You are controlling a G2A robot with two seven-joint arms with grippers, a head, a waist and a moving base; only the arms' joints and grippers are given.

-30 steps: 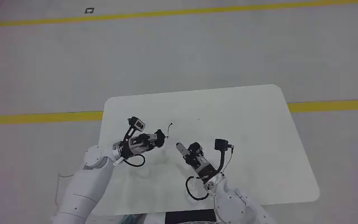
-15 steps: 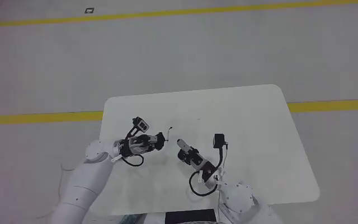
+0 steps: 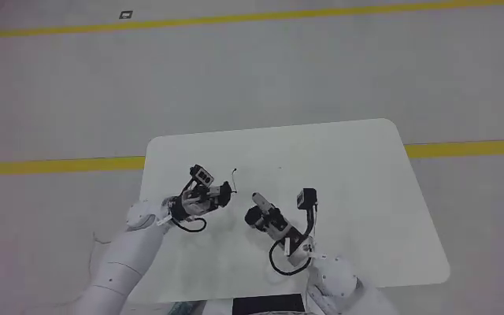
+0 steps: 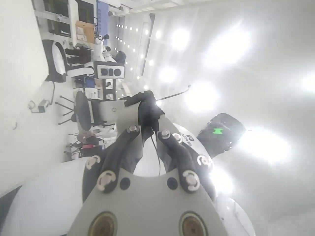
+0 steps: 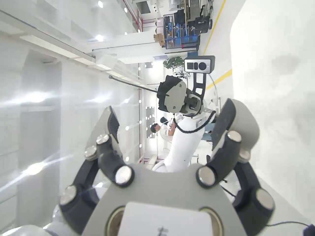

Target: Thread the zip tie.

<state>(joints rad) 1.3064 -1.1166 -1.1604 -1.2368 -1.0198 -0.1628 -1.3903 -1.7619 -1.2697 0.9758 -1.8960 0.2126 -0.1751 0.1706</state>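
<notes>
Your left fingers (image 4: pixel 145 104) are pinched shut on the zip tie (image 4: pixel 173 95), and its thin strip juts past their tips to a small knob at the end. Your right fingers (image 5: pixel 112 124) stand wide apart with nothing between them. The right wrist view adds what the left one cannot: the left fingers (image 5: pixel 169 96) seen from outside, with the zip tie (image 5: pixel 133 83) slanting off into open air. From the top, both arms come in over the near edge of the counter (image 3: pixel 354 157). The left fingers (image 3: pixel 224 194) and right fingers (image 3: pixel 255 199) point toward each other, near but apart, and the zip tie (image 3: pixel 234 175) sticks out from the left pair.
</notes>
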